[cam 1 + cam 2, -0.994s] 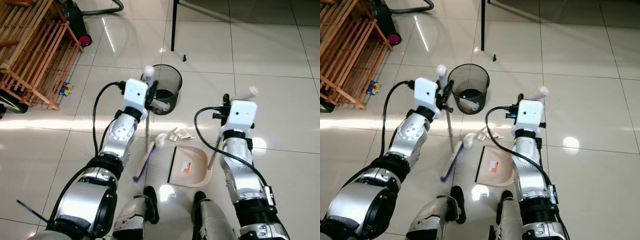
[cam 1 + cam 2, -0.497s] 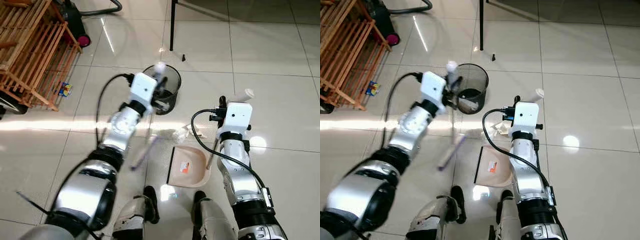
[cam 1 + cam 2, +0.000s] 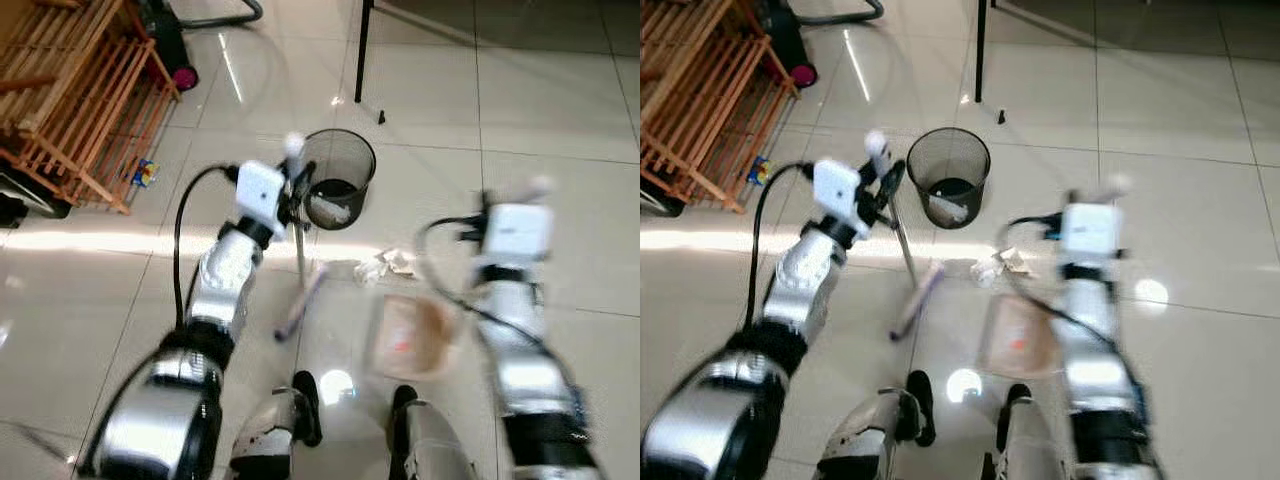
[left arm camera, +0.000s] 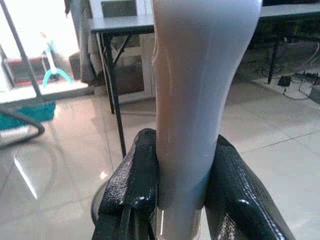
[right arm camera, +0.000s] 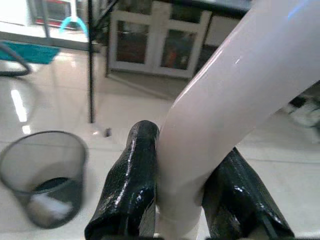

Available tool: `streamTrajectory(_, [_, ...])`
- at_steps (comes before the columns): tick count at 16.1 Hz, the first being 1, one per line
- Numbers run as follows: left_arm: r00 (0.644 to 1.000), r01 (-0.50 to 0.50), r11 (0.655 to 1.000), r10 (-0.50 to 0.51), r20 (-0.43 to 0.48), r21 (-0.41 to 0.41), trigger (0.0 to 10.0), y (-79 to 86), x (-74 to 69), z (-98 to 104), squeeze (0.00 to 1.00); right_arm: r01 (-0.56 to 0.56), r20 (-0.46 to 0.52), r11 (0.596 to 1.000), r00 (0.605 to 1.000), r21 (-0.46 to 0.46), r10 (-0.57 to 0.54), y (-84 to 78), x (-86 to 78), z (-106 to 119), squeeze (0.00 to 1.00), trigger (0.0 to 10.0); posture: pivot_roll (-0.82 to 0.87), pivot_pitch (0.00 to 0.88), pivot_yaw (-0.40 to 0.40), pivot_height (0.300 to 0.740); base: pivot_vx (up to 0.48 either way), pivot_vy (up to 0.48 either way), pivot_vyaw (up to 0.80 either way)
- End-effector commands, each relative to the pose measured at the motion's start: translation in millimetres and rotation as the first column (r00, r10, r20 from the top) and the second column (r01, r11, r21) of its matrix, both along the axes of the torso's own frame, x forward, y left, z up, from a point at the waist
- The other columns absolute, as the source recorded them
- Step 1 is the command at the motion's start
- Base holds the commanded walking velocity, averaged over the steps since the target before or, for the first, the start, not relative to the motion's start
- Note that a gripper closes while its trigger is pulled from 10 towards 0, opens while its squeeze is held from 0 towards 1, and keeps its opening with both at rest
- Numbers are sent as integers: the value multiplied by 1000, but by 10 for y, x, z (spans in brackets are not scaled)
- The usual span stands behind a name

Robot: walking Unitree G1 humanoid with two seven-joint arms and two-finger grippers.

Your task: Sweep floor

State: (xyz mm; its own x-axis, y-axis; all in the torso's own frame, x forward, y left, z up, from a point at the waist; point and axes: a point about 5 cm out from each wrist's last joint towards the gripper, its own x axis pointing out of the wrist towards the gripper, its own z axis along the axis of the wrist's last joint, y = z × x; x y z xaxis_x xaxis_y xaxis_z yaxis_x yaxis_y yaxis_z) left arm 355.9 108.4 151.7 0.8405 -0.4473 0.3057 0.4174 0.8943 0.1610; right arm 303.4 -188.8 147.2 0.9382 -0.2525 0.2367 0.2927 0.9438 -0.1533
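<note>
A broom stands on the tiles with its white handle point(image 4: 200, 75) clamped in my left gripper point(image 3: 291, 190), which is shut on it. The purple brush head point(image 3: 300, 300) rests on the floor just left of some crumpled paper point(image 3: 385, 264). My right gripper point(image 5: 180, 200) is shut on the dustpan's white handle point(image 5: 240, 85). The beige dustpan point(image 3: 410, 336) lies blurred in front of my feet, below the paper. A black mesh bin point(image 3: 338, 172) with white scraps inside stands behind the broom.
A wooden rack point(image 3: 70, 100) fills the far left, with a vacuum cleaner point(image 3: 168, 40) behind it. A black table leg point(image 3: 362, 50) stands beyond the bin. My feet point(image 3: 305, 400) are at the near edge. Open tiles stretch to the right.
The broom has swung back to a steeper stand, with its head set down left of the paper. My right arm and the dustpan have shifted right and are blurred. The view has shifted slightly.
</note>
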Motion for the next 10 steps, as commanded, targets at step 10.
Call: streamTrajectory(10, [994,-114,992,113,4,60,10000,251,-397,94,0,8,-9,990,1000,142,-7,-106,-234,113,0,10000,11,123,114,740,72,0,-47])
